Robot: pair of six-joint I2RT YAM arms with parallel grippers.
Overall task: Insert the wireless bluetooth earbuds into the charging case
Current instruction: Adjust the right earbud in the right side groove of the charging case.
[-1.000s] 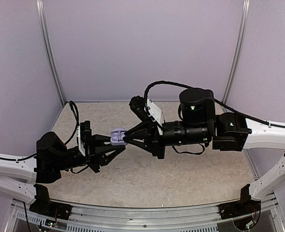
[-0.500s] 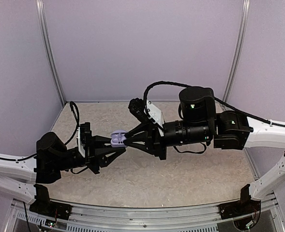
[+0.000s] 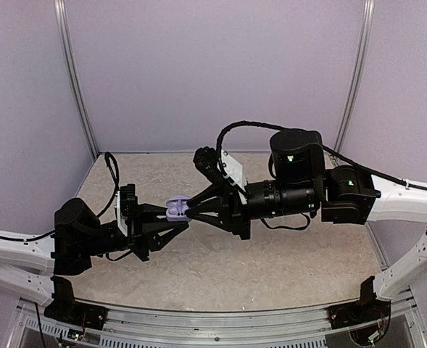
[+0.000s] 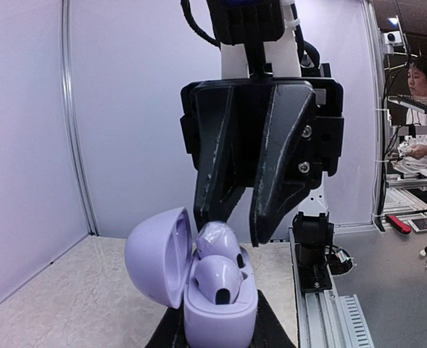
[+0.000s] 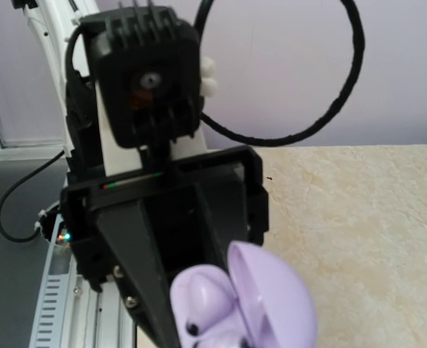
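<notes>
Lavender plastic marks your landmark: the charging case [image 4: 224, 315] is pinched by its base between the fingers of the left gripper [image 3: 178, 215] and held in the air above the speckled beige table [image 3: 271, 268]. Its lid [image 4: 155, 254] is swung open and stands upright at the case's left side in your left wrist view.

Both earbuds are in the case. The front earbud [image 4: 214, 279] sits in the hollow nearer that camera, with a dark spot on its face. The rear earbud [image 4: 217, 241] sits just behind it and rises a little higher above the case's rim.

The right gripper [image 4: 231, 225] reaches in nearly level from its own side, pointing at the rear earbud. You can see its two black fingers [image 4: 275, 181] standing slightly apart, a thin strip of wall showing between them, with the tips right at the top of the rear earbud. You cannot tell whether they press on it or merely flank it.

From the top camera the two grippers meet tip to tip at the case, the left gripper on its left and the right gripper on its right.
</notes>
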